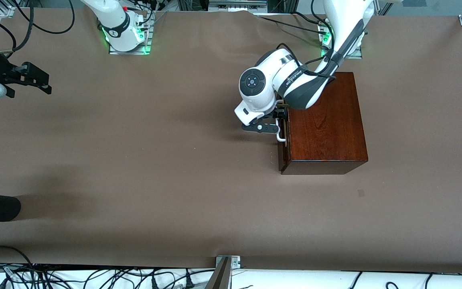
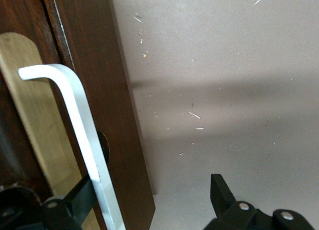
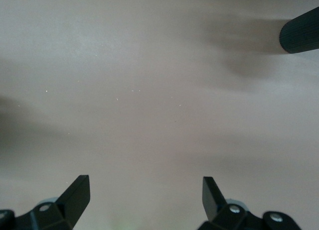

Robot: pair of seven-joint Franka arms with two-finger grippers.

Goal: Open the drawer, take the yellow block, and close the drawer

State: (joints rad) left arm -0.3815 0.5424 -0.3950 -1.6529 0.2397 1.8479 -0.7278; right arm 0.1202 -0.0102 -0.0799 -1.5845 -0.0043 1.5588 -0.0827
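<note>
The right tool (image 1: 34, 78) hangs over the counter (image 1: 134, 180) near the edge at the right arm's end, its 2 fingers (image 3: 75, 195) spread as wide as they go with nothing between them; this arm waits. In the right wrist view only bare brown surface shows under it, plus a dark rounded object (image 3: 301, 36) at the frame's corner that I cannot identify. Toward the left arm's end stands the dark reddish-brown wooden box (image 1: 325, 124), set closer to the robots' edge of the counter than to the camera's. The drawer (image 1: 282, 154) fills the box's face turned toward the counter's middle, and its white handle (image 1: 280, 136) runs along that face. The left tool (image 1: 278, 120) is at that handle: in the left wrist view 1 finger (image 2: 82, 197) sits tucked between the white bar and the drawer front, the other finger (image 2: 222, 195) stands well apart over bare counter, so the tool is open and straddles the bar without clamping it. The drawer looks shut or barely started, and the yellow block is not visible, presumably inside. The step in hand is step 1, opening the drawer. Next, I judge, the left tool must close on or hook the bar and pull straight toward the counter's middle, keeping the box from sliding.
</note>
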